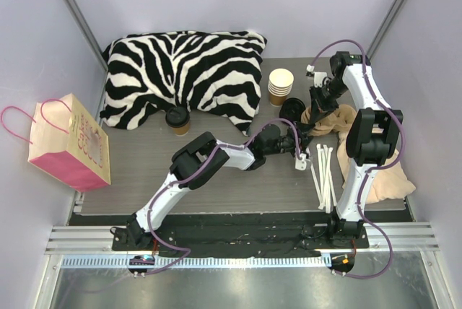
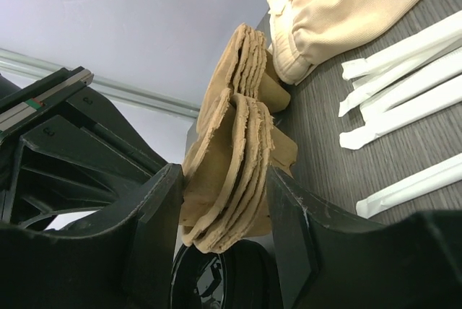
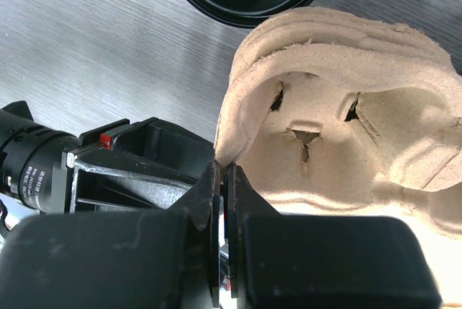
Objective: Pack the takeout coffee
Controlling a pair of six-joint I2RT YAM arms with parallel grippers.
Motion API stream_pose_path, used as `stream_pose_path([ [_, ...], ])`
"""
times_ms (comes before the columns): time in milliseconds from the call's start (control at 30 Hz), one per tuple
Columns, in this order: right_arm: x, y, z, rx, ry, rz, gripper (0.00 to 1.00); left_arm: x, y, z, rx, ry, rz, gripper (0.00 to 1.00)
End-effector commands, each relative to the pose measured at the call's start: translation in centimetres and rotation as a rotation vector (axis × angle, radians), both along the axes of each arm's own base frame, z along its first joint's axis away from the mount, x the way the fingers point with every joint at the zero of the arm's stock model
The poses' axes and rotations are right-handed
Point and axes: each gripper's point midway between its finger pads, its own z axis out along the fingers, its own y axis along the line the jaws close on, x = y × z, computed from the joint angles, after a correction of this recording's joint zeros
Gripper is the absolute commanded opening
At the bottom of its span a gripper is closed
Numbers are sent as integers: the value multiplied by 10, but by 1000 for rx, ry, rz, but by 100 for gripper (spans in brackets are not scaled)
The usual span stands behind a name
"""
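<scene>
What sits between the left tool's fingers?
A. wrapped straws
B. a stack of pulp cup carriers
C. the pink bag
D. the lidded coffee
B: in the left wrist view the left tool has its fingers around the carrier stack; the coffee stands apart on the table by the pillow.

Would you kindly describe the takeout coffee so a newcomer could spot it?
Find the zebra-striped pillow at the back of the table; the takeout coffee stands alone by its front edge. It is the only brown cup wearing a black lid, unlike the lidless stack of cups farther right.
</scene>
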Motion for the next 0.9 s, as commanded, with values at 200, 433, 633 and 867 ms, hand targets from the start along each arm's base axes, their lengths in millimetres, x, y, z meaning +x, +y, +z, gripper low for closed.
stream_pose_path([
  [200, -17, 1, 28, 13, 14, 1, 1, -14, 7, 20, -36, -43, -35, 54],
  [433, -20, 2, 34, 11, 6, 4, 1, -4, 4, 16, -37, -42, -7, 54],
  [633, -21, 2, 35, 14, 8, 4, 1, 1, 0, 11, -32, -40, 2, 55],
  [867, -24, 1, 45, 8, -4, 8, 1, 7, -1, -8, -1, -21, 12, 54],
])
